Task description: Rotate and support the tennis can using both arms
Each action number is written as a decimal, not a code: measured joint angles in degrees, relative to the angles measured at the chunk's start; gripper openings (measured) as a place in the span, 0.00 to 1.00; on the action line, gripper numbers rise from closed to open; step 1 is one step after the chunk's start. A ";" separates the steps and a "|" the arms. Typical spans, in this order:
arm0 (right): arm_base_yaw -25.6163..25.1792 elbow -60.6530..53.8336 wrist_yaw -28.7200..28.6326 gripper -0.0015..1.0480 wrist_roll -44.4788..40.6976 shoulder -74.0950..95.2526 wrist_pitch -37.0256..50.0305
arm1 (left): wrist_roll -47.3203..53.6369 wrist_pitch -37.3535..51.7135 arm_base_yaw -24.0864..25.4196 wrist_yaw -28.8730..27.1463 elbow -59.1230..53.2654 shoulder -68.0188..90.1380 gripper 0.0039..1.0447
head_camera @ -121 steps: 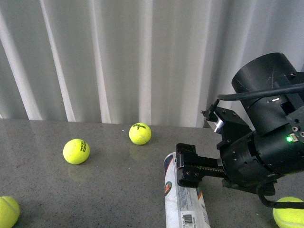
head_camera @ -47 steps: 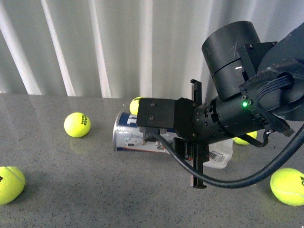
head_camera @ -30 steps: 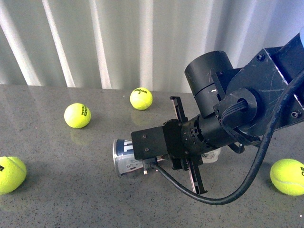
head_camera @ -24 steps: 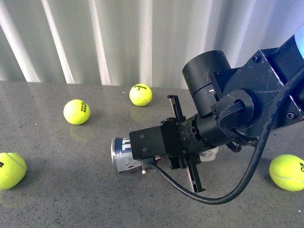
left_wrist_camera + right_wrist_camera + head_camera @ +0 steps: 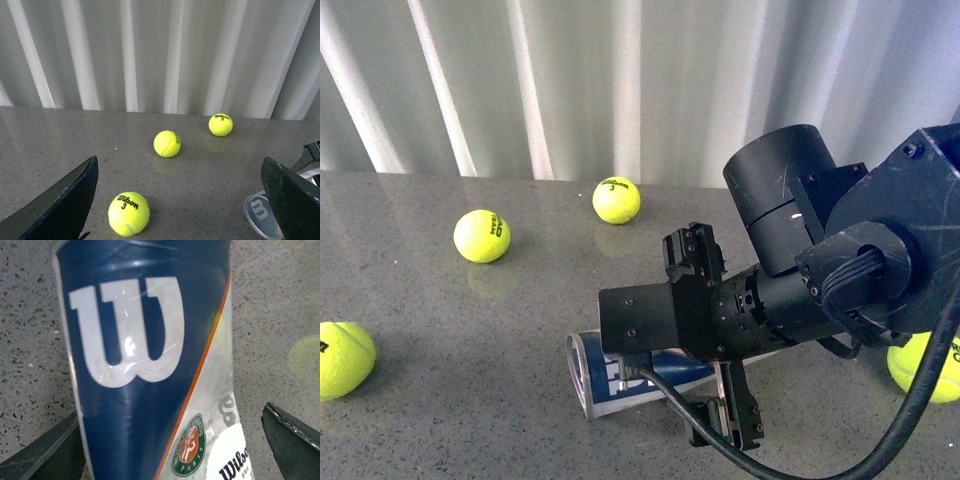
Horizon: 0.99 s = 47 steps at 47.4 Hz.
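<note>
Grey speckled table fills the front view. On it the tennis can lies on its side, long axis running across my view, one end pointing left and the rest hidden under the right gripper. That gripper reaches in from the right and straddles the can crosswise, one finger on the far side and one on the near side. The jaws are spread wider than the tube, so I read it as open around the can, not clamped. The left arm does not show here, so the right arm is plainly the nearer. A ball at the right edge sits just beside the right arm, and a ball at the left edge is well apart from the can. The table off the can's free end is bare, which I judge room enough for the second arm. No table edge shows except at the back, under the white curtain. From the left wrist, the left gripper hangs over the table, fingers wide apart with nothing held. The can's round cap peeks in beside one finger, so the can lies off to its side, not ahead. From the right wrist, the blue W label fills the frame. Bare table separates the tube from one finger. Whether the other touches it I cannot tell.
</note>
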 joint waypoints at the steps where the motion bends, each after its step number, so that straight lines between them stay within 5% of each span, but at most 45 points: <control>1: 0.02 -0.20 -0.33 0.93 0.44 -0.52 0.00 | 0.00 0.00 0.00 0.00 0.00 0.00 0.94; 14: 0.22 -3.93 -4.35 0.93 10.95 -8.92 1.77 | 0.00 0.00 0.00 0.00 0.00 0.00 0.94; 21: 0.00 -7.89 -5.49 0.93 30.21 -17.92 7.74 | 0.00 0.00 0.00 0.00 0.00 0.00 0.94; 27: -1.22 -11.37 2.25 0.93 49.81 -25.33 11.93 | 0.00 0.00 0.00 0.00 0.00 0.00 0.94; 37: -8.39 -21.09 29.24 0.93 85.33 -38.95 3.65 | 0.00 0.00 0.00 -0.07 0.00 0.00 0.94; 44: -8.50 -21.55 29.22 0.93 89.42 -39.54 4.15 | 0.00 0.00 0.00 0.02 0.00 -0.02 0.94; 47: -8.55 -27.43 33.73 0.82 84.98 -38.29 22.34 | 0.00 0.00 0.00 0.00 0.00 0.00 0.94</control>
